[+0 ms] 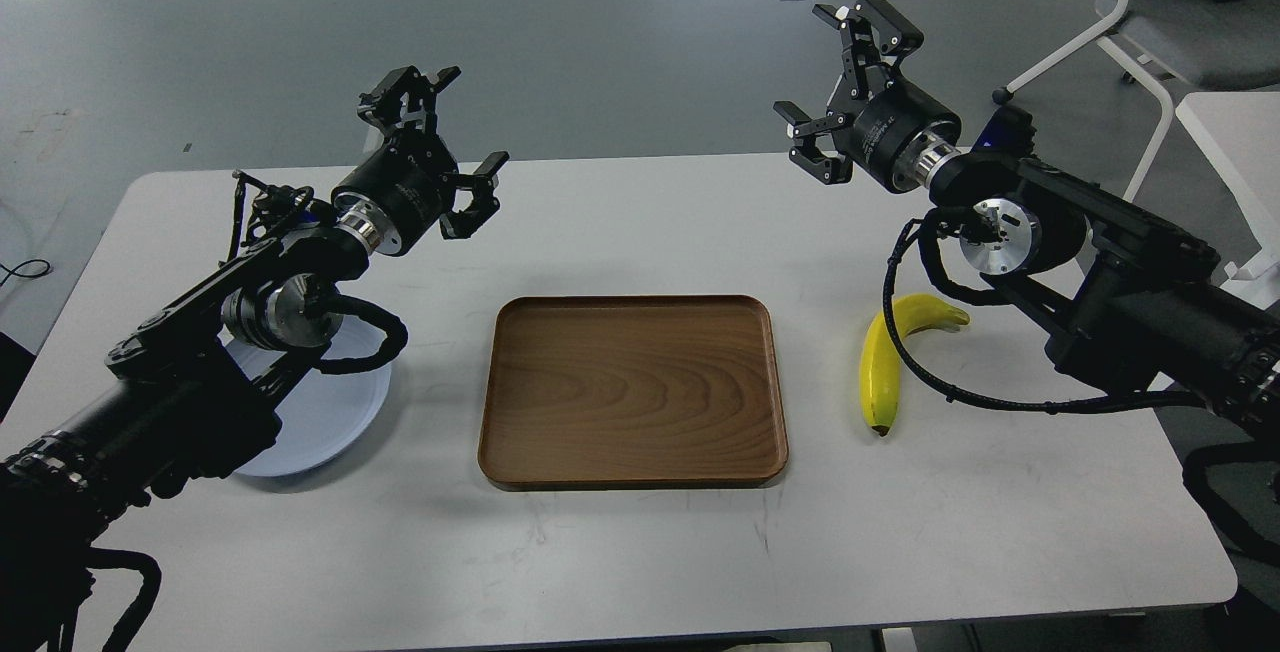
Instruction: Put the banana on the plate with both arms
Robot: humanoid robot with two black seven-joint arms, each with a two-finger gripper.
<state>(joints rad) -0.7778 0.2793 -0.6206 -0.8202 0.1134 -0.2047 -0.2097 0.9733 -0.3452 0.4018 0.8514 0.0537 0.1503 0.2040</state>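
The yellow banana (882, 368) lies on the white table right of the wooden tray, its dark tip toward me; a black cable of my right arm crosses its upper end. The pale blue-grey plate (330, 414) lies at the left, partly hidden under my left arm. My left gripper (443, 139) is open and empty, raised above the table's far left part. My right gripper (840, 84) is open and empty, raised above the table's far edge, well beyond the banana.
A brown rectangular wooden tray (633, 390) sits in the table's middle, between plate and banana. A white office chair (1150, 22) and another white table (1235, 147) stand at the right beyond the table. Grey floor lies behind.
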